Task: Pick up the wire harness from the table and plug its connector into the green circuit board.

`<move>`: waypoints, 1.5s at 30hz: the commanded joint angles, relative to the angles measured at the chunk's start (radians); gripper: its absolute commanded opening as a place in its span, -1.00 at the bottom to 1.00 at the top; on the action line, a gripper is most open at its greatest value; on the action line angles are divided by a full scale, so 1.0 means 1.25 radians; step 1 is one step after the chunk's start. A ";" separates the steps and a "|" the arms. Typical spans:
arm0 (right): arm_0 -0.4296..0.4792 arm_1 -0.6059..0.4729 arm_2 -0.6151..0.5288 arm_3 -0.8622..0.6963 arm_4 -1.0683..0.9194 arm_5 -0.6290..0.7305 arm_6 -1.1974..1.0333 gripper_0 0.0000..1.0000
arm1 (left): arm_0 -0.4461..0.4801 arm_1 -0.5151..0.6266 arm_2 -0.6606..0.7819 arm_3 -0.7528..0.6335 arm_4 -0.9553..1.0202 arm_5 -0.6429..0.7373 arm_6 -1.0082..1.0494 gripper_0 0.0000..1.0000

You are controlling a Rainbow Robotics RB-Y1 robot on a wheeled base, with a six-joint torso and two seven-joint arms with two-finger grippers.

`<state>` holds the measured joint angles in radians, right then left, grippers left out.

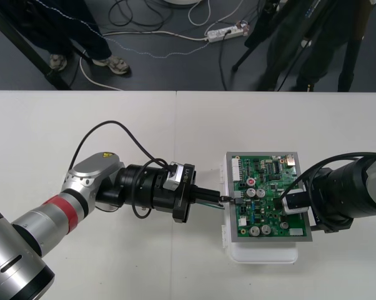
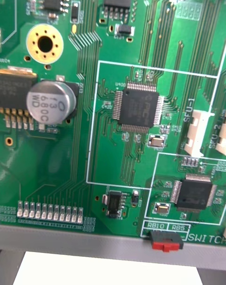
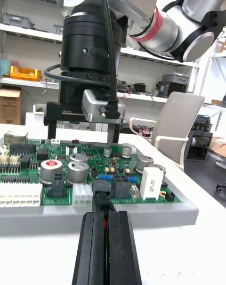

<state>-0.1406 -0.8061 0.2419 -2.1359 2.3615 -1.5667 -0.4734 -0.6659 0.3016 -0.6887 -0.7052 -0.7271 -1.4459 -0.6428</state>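
The green circuit board lies on its white base right of the table's middle. My left gripper comes in level at the board's left edge and is shut on the harness. Green wires run back along the fingers. In the left wrist view the fingers clamp the black plug, with a red wire between them. The plug touches a black connector at the board's near edge; whether it is seated I cannot tell. My right gripper hangs at the board's right edge, its fingers apart, holding nothing.
The board lies very close under the right wrist camera, with a red switch at its grey frame. Tall capacitors and white connectors stand on the board around the plug. Bare table lies left and in front of the base.
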 commanded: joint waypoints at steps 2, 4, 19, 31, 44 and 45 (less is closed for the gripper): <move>-0.020 0.007 0.009 -0.009 -0.010 -0.003 0.014 1.00 | -0.032 -0.019 -0.017 -0.033 0.014 0.018 -0.058 -1.00; -0.021 0.007 0.009 -0.006 -0.010 -0.003 0.011 1.00 | -0.032 -0.018 -0.017 -0.033 0.015 0.015 -0.058 -1.00; -0.021 0.008 0.009 0.001 -0.021 -0.003 -0.026 1.00 | -0.032 -0.017 -0.020 -0.033 -0.001 0.014 -0.051 -1.00; -0.026 0.007 0.010 0.001 -0.026 -0.003 -0.048 1.00 | -0.029 -0.017 -0.020 -0.033 -0.016 0.015 -0.045 -1.00; -0.026 0.008 0.010 0.001 -0.032 -0.003 -0.070 1.00 | -0.029 -0.020 -0.021 -0.035 -0.011 0.017 -0.049 -1.00; -0.026 0.007 0.010 0.001 -0.034 -0.003 -0.070 1.00 | -0.029 -0.020 -0.020 -0.036 -0.011 0.015 -0.048 -1.00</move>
<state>-0.1433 -0.8046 0.2419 -2.1244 2.3350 -1.5667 -0.5252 -0.6659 0.3016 -0.6898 -0.7140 -0.7413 -1.4431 -0.6428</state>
